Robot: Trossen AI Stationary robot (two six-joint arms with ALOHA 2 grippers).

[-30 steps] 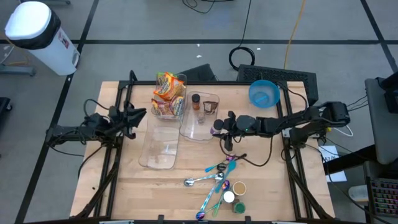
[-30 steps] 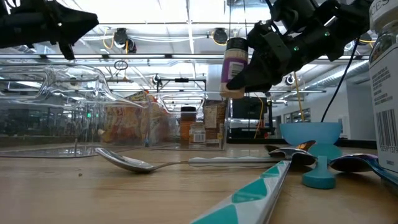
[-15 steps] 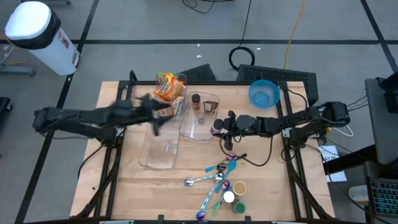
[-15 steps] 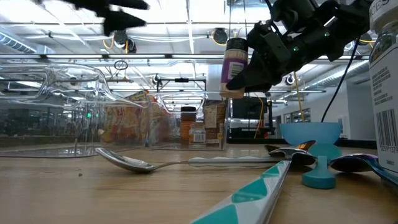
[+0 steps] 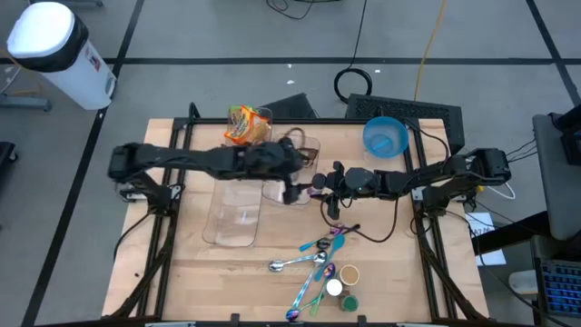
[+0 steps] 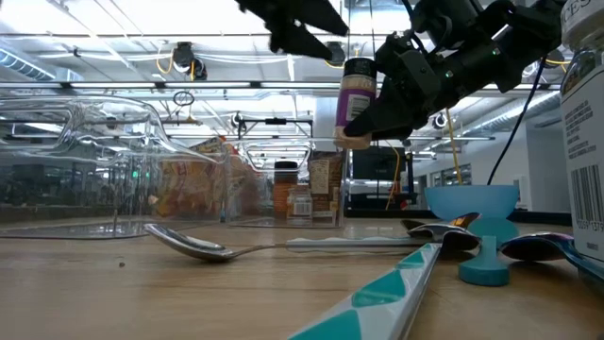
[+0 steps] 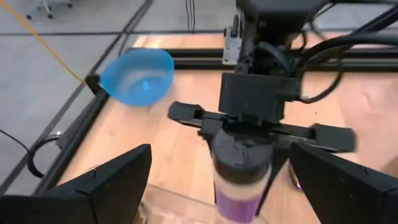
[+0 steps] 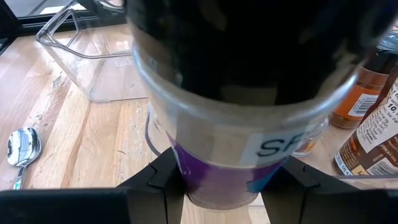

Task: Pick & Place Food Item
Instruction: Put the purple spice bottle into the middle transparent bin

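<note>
A purple-labelled spice jar with a dark lid is clamped between the fingers of the right gripper and held upright in the air above the table, just beside the edge of a clear bin. The jar fills the right wrist view, where the black fingers are seen pressed against its lower sides. The left gripper is stretched across the table to the same spot, its two fingers spread wide apart above and short of the jar without touching it; nothing is held in it. In the clear bin, an orange-brown spice bottle, a small clear jar and a brown packet are standing. A second clear bin lies beside it, and an orange snack packet is seen at its far end, though whether it rests inside or against the bin cannot be told. A blue bowl stands at the table's far right corner. Spoons and small jars lie near the front edge.
</note>
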